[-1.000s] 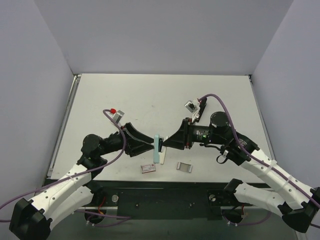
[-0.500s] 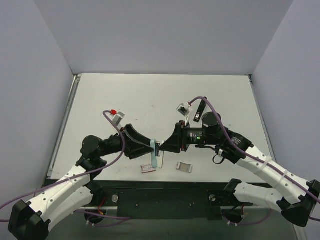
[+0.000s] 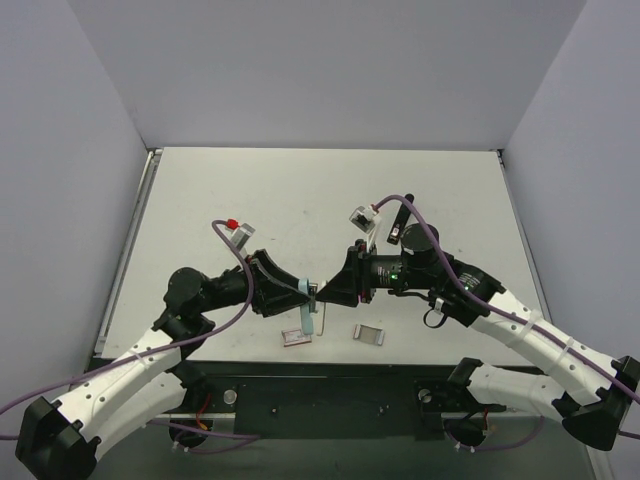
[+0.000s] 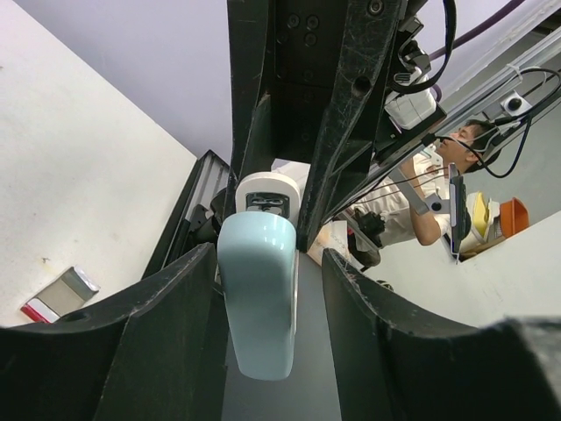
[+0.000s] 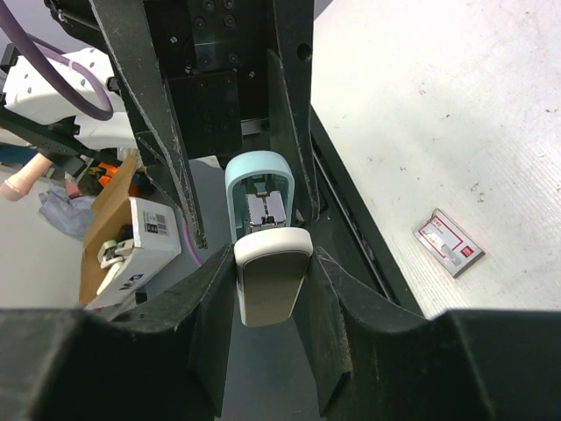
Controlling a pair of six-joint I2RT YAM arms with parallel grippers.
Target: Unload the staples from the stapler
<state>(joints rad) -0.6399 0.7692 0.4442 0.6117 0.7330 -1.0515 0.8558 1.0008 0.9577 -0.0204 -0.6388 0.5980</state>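
Right gripper (image 5: 272,263) clamped on stapler (image 5: 263,210) by white base (image 5: 272,298), left gripper (image 4: 267,263) w/ jaws apart round blue lid (image 4: 257,316), seemingly w/o contact

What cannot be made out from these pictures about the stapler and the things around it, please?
Right wrist view: metal shows inside the open light-blue and white plastic stapler, but shadow and small size hide whether staples remain.
Top view: the left pincer and right pincer cover part of the stapler.
Right wrist view: print on the small red-and-white box is too small to read.
Top view: the small grey metallic piece is too small to identify.
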